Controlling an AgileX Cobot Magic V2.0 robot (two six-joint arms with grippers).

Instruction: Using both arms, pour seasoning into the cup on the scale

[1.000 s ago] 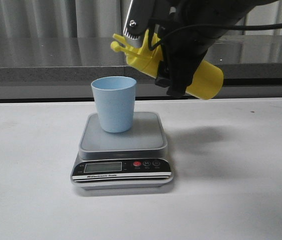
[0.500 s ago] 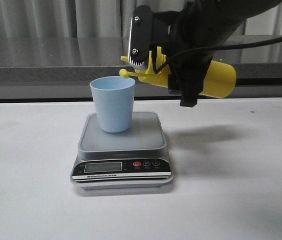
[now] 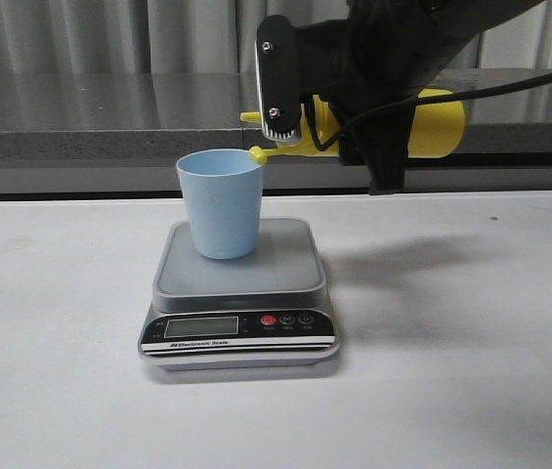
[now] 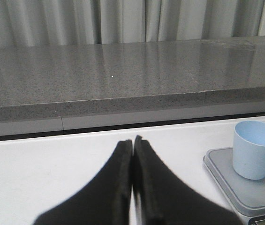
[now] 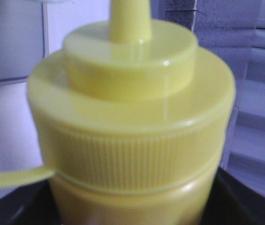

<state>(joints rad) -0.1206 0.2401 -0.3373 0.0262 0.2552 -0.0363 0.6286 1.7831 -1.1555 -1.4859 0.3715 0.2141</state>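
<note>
The scale (image 3: 239, 298) sits mid-tabletop (image 3: 471, 391), with open white surface on every side. Its square grey platform is smooth and matte; the black front panel, facing 6 o'clock, carries an LCD and a red button. The cup (image 3: 222, 203), pale blue tapered plastic, stands upright on the platform toward its 10 o'clock corner, leaving the platform's 3 o'clock side bare.

The right tool (image 3: 354, 127) is clamped around the seasoning (image 3: 437, 122), a glossy yellow bottle held roughly level above and at 2 o'clock of the cup. Its nozzle points toward 9 o'clock, and the tethered cap (image 3: 258, 153) hangs just beside the cup's rim. Its ribbed collar (image 5: 137, 159) fills the right wrist view.

The left tool (image 4: 132, 159) hovers with its two black fingers pressed together on nothing, well apart from the scale.
</note>
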